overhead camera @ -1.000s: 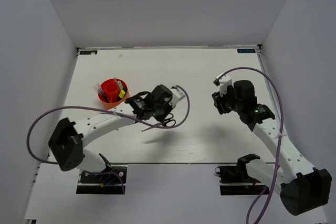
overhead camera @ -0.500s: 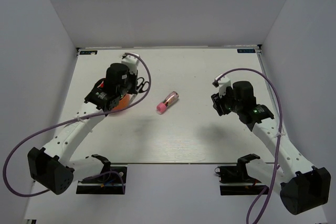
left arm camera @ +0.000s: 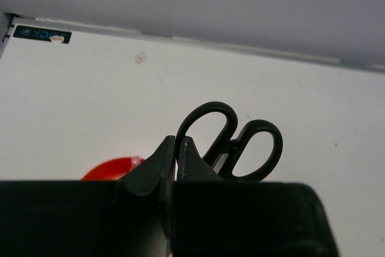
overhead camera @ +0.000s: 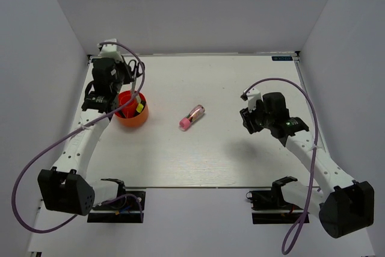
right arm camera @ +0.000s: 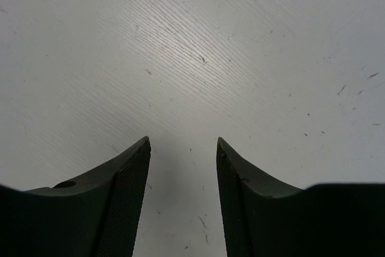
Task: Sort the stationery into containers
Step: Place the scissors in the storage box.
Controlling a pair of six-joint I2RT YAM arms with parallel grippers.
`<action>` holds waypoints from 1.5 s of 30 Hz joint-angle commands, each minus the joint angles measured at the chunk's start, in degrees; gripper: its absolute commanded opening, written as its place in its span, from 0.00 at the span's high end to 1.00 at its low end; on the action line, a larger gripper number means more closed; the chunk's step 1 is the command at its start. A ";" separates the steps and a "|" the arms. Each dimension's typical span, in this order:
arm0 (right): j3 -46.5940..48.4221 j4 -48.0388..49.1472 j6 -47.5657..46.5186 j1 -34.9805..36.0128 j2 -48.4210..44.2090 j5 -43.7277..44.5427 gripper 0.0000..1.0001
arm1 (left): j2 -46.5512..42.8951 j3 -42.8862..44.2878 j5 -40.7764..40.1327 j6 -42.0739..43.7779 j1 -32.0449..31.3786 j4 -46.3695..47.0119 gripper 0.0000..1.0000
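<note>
Black-handled scissors (left arm camera: 231, 147) sit at the tip of the left gripper (left arm camera: 178, 141). The left wrist view shows the two finger loops jutting out past the fingertips, side by side. The jaws are pressed almost together, with only a thin slit between them. The blades seem to be pinched in that slit, though the fingers hide the contact itself. A sliver of bright metal shows just below the loops.

Under that gripper, at the lower left of the same view, is an arc of the round red-orange pot (overhead camera: 129, 120). From overhead, the pot stands near the far left corner of the white table (overhead camera: 240, 88). The left arm reaches far forward, and its gripper hangs in the air above the pot's far rim. Inside the pot, the yellow-capped black highlighter (overhead camera: 139, 108) stands near the right wall. Other dark upright pieces stand beside it, too small to name.

The pink cylindrical tube (overhead camera: 192, 117) lies on its side near the middle of the table, well apart from the pot. It lies on a slant, its pink end toward the near left. Neither gripper touches it.

The right gripper (right arm camera: 183, 141) is over the right half of the table, well apart from the tube. Its wrist view shows the two ridged fingers spread wide with only bare table surface between them.
</note>
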 commanded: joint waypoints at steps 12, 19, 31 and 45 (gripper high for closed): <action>-0.41 2.02 -1.15 -0.17 3.49 1.89 0.48 | 5.02 -5.82 3.93 -7.65 11.63 21.87 0.99; -0.41 2.02 -1.42 -0.34 4.89 2.42 0.48 | 8.36 -5.91 3.67 -6.33 13.30 24.60 0.99; -0.24 1.75 -1.77 -0.43 5.86 2.94 0.48 | 13.27 -8.28 2.18 -4.04 13.91 28.73 0.99; -0.15 1.67 -1.68 -0.70 5.26 3.03 0.48 | 14.07 -13.02 1.21 -3.25 14.88 31.28 0.99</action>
